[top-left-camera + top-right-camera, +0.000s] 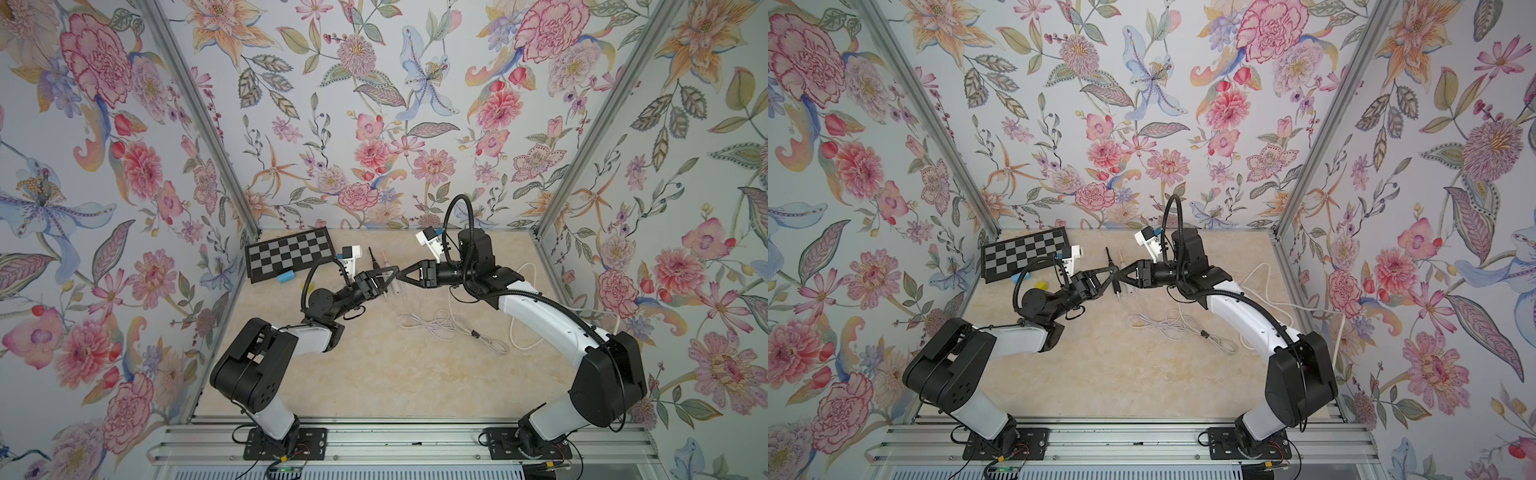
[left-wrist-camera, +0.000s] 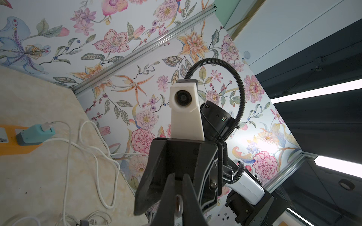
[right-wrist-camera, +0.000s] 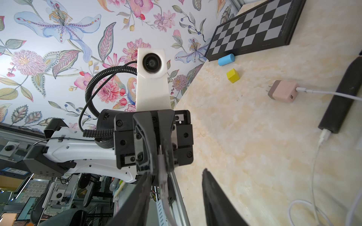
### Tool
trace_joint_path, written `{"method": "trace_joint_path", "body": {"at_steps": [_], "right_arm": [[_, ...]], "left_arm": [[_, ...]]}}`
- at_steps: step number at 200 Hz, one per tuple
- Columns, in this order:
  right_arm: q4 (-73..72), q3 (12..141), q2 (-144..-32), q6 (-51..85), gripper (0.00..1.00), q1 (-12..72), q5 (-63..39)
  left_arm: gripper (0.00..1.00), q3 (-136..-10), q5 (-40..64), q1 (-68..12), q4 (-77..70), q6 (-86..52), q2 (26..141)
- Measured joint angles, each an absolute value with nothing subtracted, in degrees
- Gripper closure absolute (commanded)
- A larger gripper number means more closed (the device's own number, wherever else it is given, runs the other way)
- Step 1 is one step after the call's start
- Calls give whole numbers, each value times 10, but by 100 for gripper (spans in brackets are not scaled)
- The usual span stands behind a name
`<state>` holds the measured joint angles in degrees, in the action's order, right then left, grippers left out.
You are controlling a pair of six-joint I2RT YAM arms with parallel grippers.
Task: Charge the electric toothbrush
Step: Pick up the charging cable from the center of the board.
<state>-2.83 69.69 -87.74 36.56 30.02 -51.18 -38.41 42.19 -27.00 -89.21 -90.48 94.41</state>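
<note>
Plug (image 3: pixel 162 176) looks tiny, light and hard, maybe slippery. My left pincer (image 1: pixel 394 275) pinches it by the stiff end; my right pincer (image 3: pixel 177 172) is spread open.

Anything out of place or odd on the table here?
The pink adapter lies loose on the tabletop, prongs bare, plugged into nothing; white cable sprawls in a tangle mid-table.

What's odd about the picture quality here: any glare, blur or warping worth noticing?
Left wrist view: ceiling light strips blow out white, and glare washes the wallpaper. Right wrist view: the right gripper, close to the lens, looks soft. Both top views: even light, faint shadows, frame posts splaying outward.
</note>
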Motion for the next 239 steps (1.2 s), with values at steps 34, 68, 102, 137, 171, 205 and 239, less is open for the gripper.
{"method": "trace_joint_path", "body": {"at_steps": [34,68,102,137,171,205,239], "right_arm": [[-222,599,-858,502,75,299,-509],[-301,590,-858,556,86,306,-498],[-318,587,-858,569,90,308,-487],[-333,587,-858,574,83,312,-481],[-340,586,-859,573,87,313,-474],[-350,586,-865,573,83,314,-473],[-359,586,-872,573,81,314,-473]], "left_arm": [[100,-387,416,-271,-897,-903,944],[100,-387,406,-271,-902,-903,944],[100,-387,391,-276,-905,-903,941],[100,-387,371,-281,-906,-903,941],[100,-387,357,-285,-908,-903,941],[100,-387,340,-290,-907,-905,941],[100,-387,329,-291,-907,-909,944]]}}
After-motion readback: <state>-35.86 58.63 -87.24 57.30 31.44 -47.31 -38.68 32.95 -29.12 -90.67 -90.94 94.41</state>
